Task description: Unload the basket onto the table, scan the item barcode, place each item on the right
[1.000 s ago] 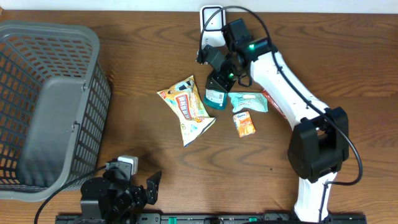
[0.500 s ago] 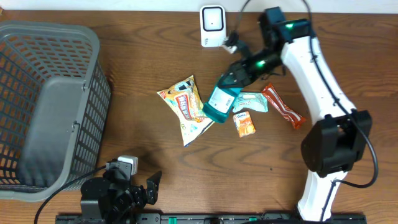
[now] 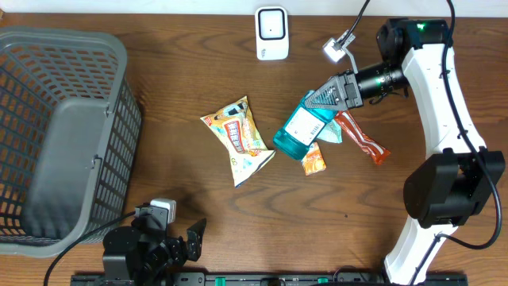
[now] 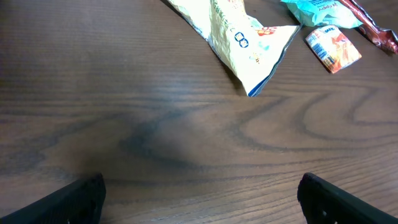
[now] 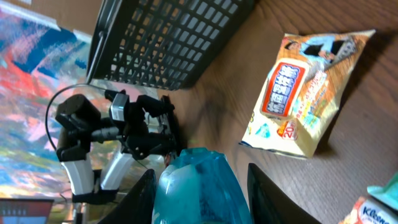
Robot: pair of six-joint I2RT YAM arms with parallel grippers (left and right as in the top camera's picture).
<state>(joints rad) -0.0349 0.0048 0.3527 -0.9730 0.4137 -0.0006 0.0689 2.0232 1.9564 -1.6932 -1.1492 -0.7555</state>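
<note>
My right gripper (image 3: 321, 98) is shut on a teal translucent bottle (image 3: 298, 131) and holds it tilted above the table, base toward the lower left, a white label facing up. In the right wrist view the bottle (image 5: 199, 190) fills the space between both fingers (image 5: 144, 190). The white scanner (image 3: 271, 32) stands at the table's far edge, up and left of the bottle. At the near edge my left gripper (image 3: 190, 238) is low over bare wood, open with nothing between its fingers (image 4: 78, 196).
A yellow snack bag (image 3: 238, 139) lies left of the bottle. An orange packet (image 3: 314, 160), a teal pouch (image 3: 334, 134) and a red wrapper bar (image 3: 363, 138) lie beneath and right of it. A grey mesh basket (image 3: 119, 95) fills the left side.
The right arm swung right, away from the scanner, lifting the bottle off the table and tipping it from upright to slanted. The left arm has not moved.
</note>
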